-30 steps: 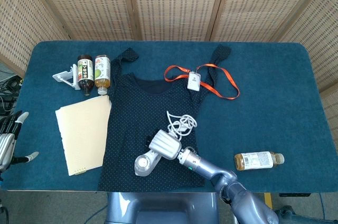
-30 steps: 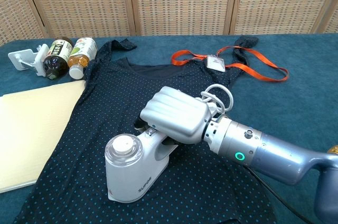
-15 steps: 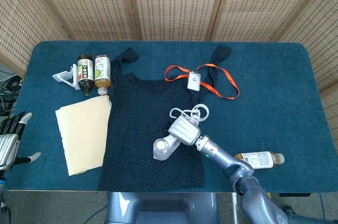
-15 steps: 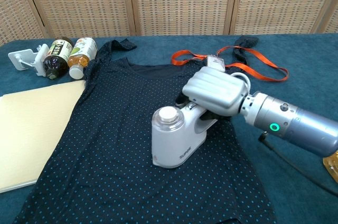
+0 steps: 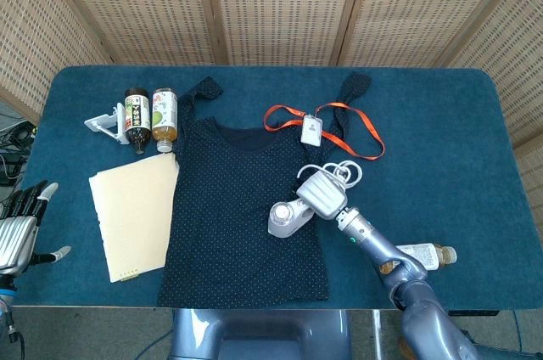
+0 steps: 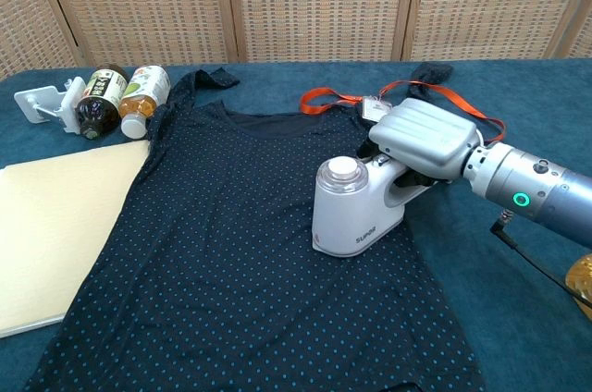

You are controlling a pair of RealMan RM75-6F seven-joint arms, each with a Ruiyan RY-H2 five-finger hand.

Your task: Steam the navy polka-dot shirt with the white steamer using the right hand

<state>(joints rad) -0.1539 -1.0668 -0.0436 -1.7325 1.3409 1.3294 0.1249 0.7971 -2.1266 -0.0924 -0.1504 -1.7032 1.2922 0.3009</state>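
Blue-covered surface carries the navy polka-dot shirt spread flat, and your right hand grips the white steamer standing on its right side, mid-steaming; next, you should glide it across unsteamed fabric.

The whole desk is seen from high above in the head view; it is viewed low, close and forward in the chest view. The polka-dot shirt is shared.
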